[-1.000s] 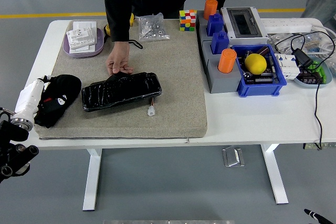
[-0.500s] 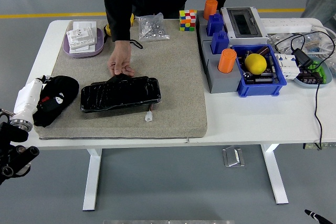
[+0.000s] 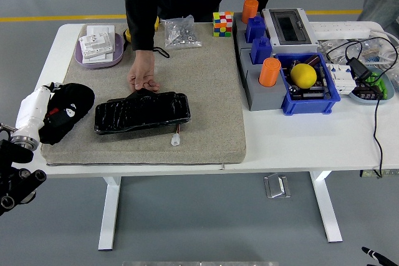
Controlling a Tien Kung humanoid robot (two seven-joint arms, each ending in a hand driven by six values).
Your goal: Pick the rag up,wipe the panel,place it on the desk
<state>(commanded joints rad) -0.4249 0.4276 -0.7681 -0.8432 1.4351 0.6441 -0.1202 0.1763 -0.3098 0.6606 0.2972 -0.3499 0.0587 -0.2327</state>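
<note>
Black cloth, one rag (image 3: pixel 70 109), bunched at the 9 o'clock edge of the beige felt mat (image 3: pixel 212 91), under the left robot hand (image 3: pixel 55 115); cannot tell whether fingers clamp it. One white forearm (image 3: pixel 28 115) leading back toward 7 o'clock. Just beside the rag, toward 3 o'clock, one black glossy panel (image 3: pixel 142 111) lying flat on the mat, one small white connector (image 3: pixel 176 141) at its 5 o'clock corner. One person's hand (image 3: pixel 143 73) pressing on the panel's 12 o'clock edge. Farther out: one coloured cube on the mat's far right corner at 12 o'clock; on the white table (image 3: pixel 299 141), two orange cylinders (image 3: pixel 269 71), one yellow ball (image 3: pixel 303 75) in one blue bin (image 3: pixel 310 103) at 2 o'clock.
</note>
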